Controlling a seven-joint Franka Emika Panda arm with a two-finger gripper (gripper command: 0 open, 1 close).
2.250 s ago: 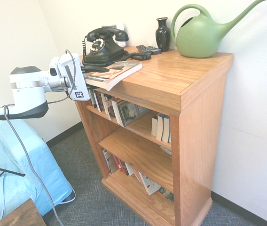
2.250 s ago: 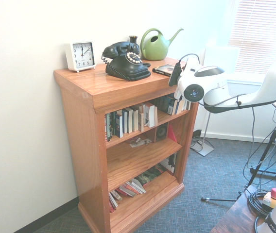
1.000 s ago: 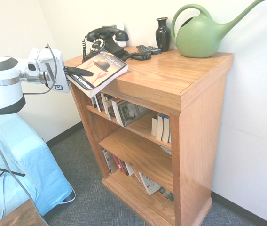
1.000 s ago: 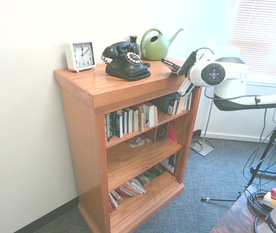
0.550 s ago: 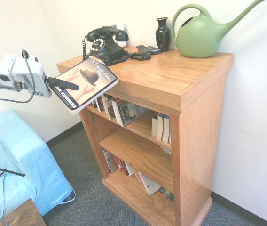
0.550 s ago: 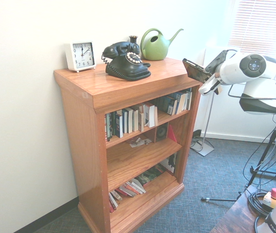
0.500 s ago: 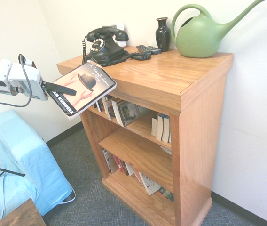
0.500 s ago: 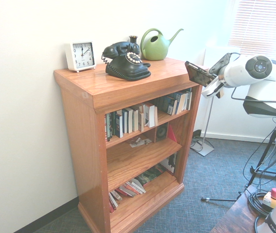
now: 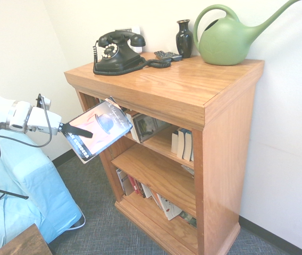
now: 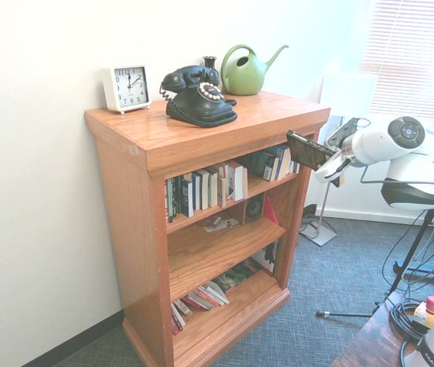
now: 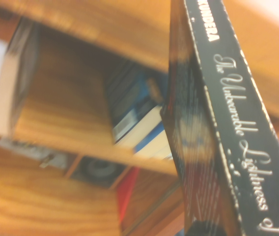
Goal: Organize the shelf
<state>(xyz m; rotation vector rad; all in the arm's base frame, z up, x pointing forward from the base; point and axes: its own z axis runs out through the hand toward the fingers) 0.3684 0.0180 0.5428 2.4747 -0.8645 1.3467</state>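
The shelf (image 9: 215,101) is an orange-brown oak bookcase with three open tiers, the top and bottom ones holding rows of books. My gripper (image 9: 82,132) is shut on a dark paperback book (image 9: 102,127), holding it by one edge. The book hangs tilted in the air, off the shelf's end and level with the top tier. The second exterior view shows the same book (image 10: 307,150) edge-on in the gripper (image 10: 322,159), just outside the shelf (image 10: 148,145). Close up in the wrist view, the book's spine (image 11: 228,137) with white script stands before the shelf's tiers (image 11: 56,123).
On the shelf top stand a black rotary phone (image 9: 116,52), a dark vase (image 9: 184,37), a remote (image 9: 167,54), a green watering can (image 9: 228,41) and a white clock (image 10: 127,87). A blue-covered piece of furniture (image 9: 18,191) sits below the arm.
The book has been drawn off the shelf top by the gripper, carried clear of the edge and lowered to the height of the top tier. It now tilts more steeply.
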